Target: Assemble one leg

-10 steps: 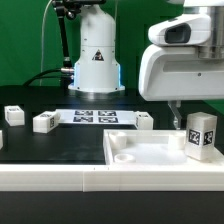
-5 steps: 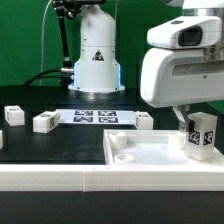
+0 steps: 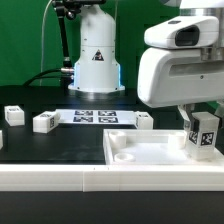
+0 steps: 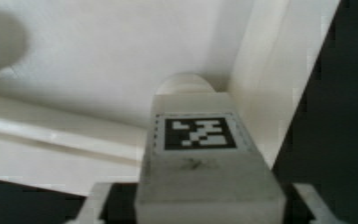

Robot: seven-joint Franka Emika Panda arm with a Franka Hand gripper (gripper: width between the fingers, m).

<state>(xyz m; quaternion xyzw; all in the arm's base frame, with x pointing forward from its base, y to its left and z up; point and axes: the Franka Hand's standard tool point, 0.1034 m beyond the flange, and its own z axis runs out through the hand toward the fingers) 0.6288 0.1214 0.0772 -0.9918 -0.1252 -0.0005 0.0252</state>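
**Leg held in the panel corner: a crooked seat is the main risk**

The robot's two-finger gripper point(image 3: 199, 121) is pinching the leg point(image 3: 204, 133), a small stubby white rectangular post with black-and-white square markers on at least two faces. The leg stands in the corner of the large flat white panel with a raised rim point(image 3: 150, 135), on the exterior view's right. In that view the leg looks slightly tilted. In the wrist view its far end point(image 4: 190, 85) sits just beside the rim's inner wall point(image 4: 265, 60). It already touches the panel floor.

The likeliest failure is misalignment. If the tilted leg is turned as it stands, its end may catch on the rim or jam at an angle. Further pushing could then twist the leg between the fingers or shove the panel across the black table. The grip covers only part of the post, so a sideways load at the tip may make it slip. Letting go now would leave the leg standing by itself on the panel.

Four similar white posts point(image 3: 44, 122) and the marker board point(image 3: 95, 116) lie well apart from the work, so collision with them seems unlikely.
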